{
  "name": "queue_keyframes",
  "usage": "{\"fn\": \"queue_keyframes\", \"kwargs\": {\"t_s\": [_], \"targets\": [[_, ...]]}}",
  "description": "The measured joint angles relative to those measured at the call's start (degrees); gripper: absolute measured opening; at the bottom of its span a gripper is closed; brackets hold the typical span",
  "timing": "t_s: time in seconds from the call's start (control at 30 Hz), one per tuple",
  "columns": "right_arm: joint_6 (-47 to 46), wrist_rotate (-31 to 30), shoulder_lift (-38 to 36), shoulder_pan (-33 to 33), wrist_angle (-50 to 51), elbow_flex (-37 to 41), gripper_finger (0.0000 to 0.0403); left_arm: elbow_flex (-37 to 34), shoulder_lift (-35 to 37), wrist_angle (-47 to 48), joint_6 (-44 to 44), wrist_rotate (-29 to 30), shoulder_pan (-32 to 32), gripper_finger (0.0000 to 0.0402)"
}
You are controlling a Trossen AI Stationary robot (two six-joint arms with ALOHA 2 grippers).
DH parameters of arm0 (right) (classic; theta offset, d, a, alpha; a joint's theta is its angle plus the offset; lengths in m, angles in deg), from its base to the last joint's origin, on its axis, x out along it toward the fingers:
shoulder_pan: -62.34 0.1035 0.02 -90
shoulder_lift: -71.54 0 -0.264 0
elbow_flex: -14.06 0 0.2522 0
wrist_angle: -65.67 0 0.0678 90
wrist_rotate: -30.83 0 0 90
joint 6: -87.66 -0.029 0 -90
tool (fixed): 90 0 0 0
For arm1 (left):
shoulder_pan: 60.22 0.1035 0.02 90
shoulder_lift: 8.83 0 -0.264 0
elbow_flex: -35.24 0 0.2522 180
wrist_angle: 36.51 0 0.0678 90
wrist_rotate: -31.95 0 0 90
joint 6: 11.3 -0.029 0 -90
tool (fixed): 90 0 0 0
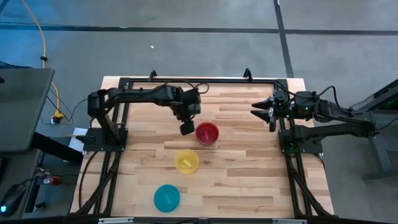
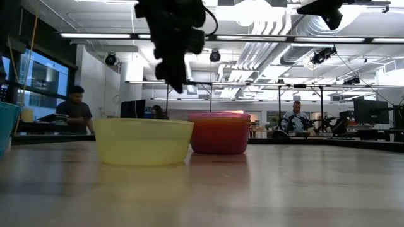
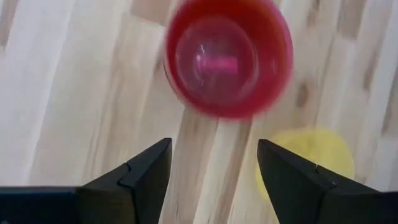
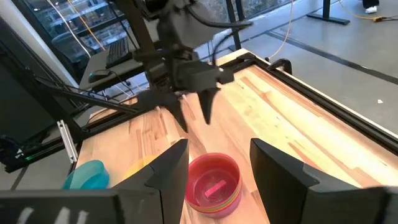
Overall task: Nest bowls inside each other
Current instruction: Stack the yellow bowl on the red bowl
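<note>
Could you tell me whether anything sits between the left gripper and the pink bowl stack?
Nothing visible does. The left gripper hangs open just beside the pink stack, with only bare table between them.

From this wrist cam you're looking past the right pincer, its two dark fingers spread apart with nothing between them. Framed in that gap is the round pink plastic bowl sitting on the pale wooden bench, with an orange rim peeking out under it. The left pincer hangs off to the side of the bowl, fingers apart and pointing down. A blue plastic bowl sits off near the bench's edge.
</note>
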Motion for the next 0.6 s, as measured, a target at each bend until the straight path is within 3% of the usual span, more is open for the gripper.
{"fn": "queue_keyframes", "kwargs": {"t_s": [0.2,0.6], "targets": [[0.0,0.0,0.0,0.0,0.1,0.0,0.0165,-5.4,5.7,0.9,-2.1,-0.9,-2.6,0.0227],[0.4,-1.0,0.0,0.0,0.1,0.0,0.0165,-16.5,10.7,-2.9,5.0,2.3,-9.8,0.0227]]}}
